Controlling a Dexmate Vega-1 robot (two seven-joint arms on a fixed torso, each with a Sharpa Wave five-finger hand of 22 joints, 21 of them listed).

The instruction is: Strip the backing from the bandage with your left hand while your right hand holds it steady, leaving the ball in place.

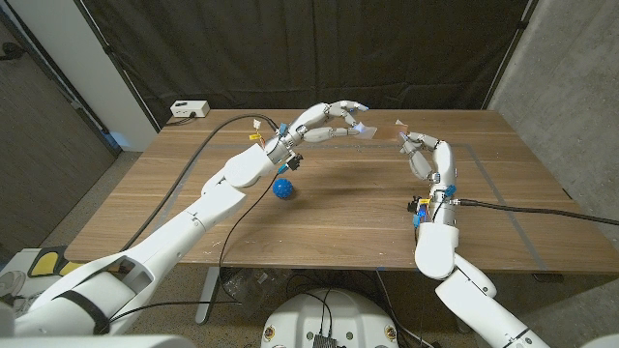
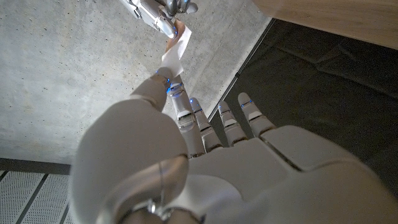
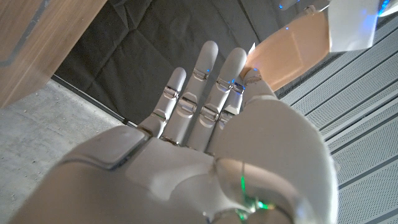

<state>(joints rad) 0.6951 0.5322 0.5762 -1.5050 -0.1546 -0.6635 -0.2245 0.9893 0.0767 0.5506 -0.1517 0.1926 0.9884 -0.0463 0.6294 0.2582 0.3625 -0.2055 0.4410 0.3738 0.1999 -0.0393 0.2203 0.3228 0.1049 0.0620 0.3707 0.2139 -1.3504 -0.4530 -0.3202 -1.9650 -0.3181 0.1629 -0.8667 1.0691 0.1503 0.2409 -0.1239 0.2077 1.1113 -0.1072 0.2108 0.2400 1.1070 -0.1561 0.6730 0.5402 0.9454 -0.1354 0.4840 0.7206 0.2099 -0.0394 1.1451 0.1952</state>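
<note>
**Both hands raised over the desk, bandage stretched between them**

The bandage (image 3: 291,48) is off the desk, held in the air above its far middle, between the two raised hands. In the right wrist view it shows as a tan strip running from the right hand's fingertips toward a white piece at its far end. The right hand (image 1: 420,153) stands above the far right part of the desk, its fingers pointing up and toward the middle. It pinches one end of the bandage between thumb and fingertips, while its other fingers are straight and slightly spread.

The left hand (image 1: 334,121) reaches from the left over the far middle of the desk, its fingers stretched toward the right hand. In the left wrist view its thumb and nearest finger meet at a small white piece of backing (image 2: 175,48), and the right hand's fingertips hold the other end of that strip just beyond. The left hand's remaining fingers are extended and apart. In the head view the two hands are near each other but do not touch.

The blue ball (image 1: 281,188) lies on the desk left of centre, below the left forearm and well apart from both hands.

A white box (image 1: 189,109) sits at the desk's far left corner.
</note>
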